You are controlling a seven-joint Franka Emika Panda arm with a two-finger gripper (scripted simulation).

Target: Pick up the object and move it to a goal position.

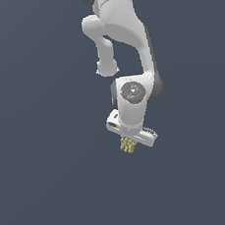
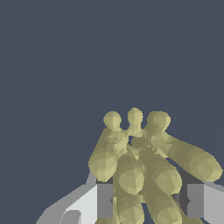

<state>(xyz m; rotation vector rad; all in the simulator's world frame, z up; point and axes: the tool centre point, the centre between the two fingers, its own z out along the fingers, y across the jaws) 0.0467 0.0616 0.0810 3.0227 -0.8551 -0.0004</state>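
The object (image 1: pixel 127 145) is a small olive-yellow cluster of crossed short rods. In the exterior view it hangs just under the white hand of my arm, below its lower edge. In the wrist view the object (image 2: pixel 144 166) fills the space between my two grey-white fingers (image 2: pixel 100 199), which press on it from both sides. My gripper (image 2: pixel 148 201) is shut on the object. In the exterior view the gripper (image 1: pixel 129 143) fingers are mostly hidden by the hand and the object. The object appears lifted off the surface, though the flat background gives no clear height.
A plain dark blue-grey surface (image 1: pixel 48 181) fills both views. The white arm (image 1: pixel 127 48) rises toward the top of the exterior view. No other objects show.
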